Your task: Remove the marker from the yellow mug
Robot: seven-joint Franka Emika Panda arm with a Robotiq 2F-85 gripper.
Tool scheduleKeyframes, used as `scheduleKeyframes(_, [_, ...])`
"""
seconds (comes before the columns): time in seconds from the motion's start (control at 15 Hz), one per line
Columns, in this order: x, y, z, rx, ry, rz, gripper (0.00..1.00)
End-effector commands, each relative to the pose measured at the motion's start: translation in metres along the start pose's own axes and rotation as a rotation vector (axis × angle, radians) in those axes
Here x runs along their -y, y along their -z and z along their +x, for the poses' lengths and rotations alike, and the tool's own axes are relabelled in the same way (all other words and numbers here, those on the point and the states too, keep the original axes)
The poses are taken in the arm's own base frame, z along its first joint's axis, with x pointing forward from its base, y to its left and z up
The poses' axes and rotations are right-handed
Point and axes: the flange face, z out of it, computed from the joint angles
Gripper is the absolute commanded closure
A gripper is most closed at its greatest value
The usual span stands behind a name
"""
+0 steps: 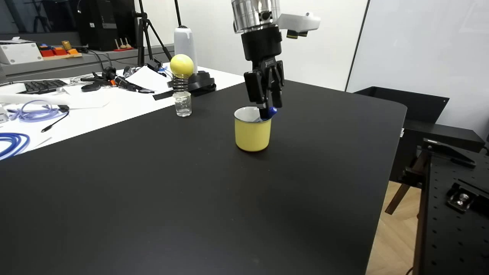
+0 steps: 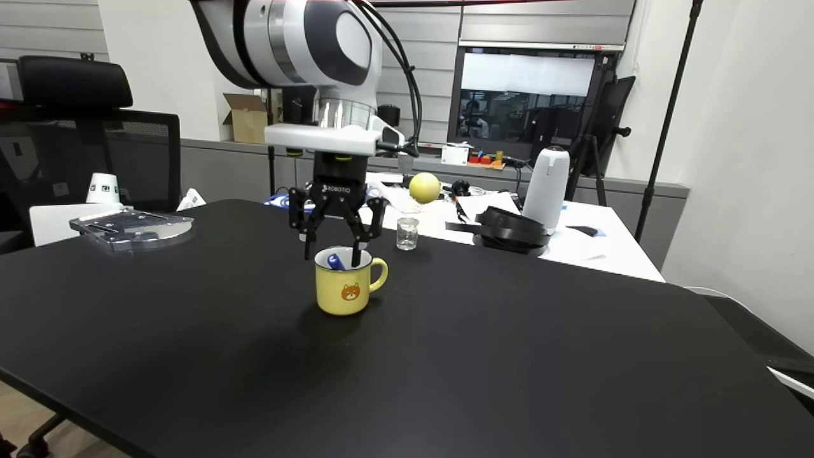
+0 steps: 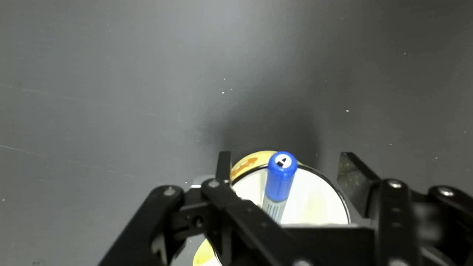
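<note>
Marker (image 3: 278, 189) leans inside the yellow animal-face mug (image 2: 333, 294); my Robotiq gripper (image 2: 332, 256) gapes wide at the mug's rim, holding nothing; the marker seems light, stiff, slick: I'd pinch its blue end (image 2: 335, 261)

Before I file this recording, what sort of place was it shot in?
Probably an office or a robotics lab: a keyboard lies on a white desk, a black tripod stands in the background, and an office chair shows in an exterior view.
</note>
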Motion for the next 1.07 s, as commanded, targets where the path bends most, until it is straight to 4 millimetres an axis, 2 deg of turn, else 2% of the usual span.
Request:
scheduleKeyframes(0.0, [-0.005,0.003,0.009,-0.005,-0.025,-0.006,0.55])
scheduleKeyframes(0.33, [-0.007,0.005,0.010,-0.006,-0.021,-0.001,0.89])
scheduleKeyframes(0.47, [-0.006,0.009,0.007,0.000,-0.015,0.003,0.99])
scheduleKeyframes(0.67, [-0.005,0.022,-0.002,0.001,-0.016,0.011,0.95])
scheduleKeyframes(1.0, [0.001,0.062,-0.023,0.000,-0.023,0.006,0.95])
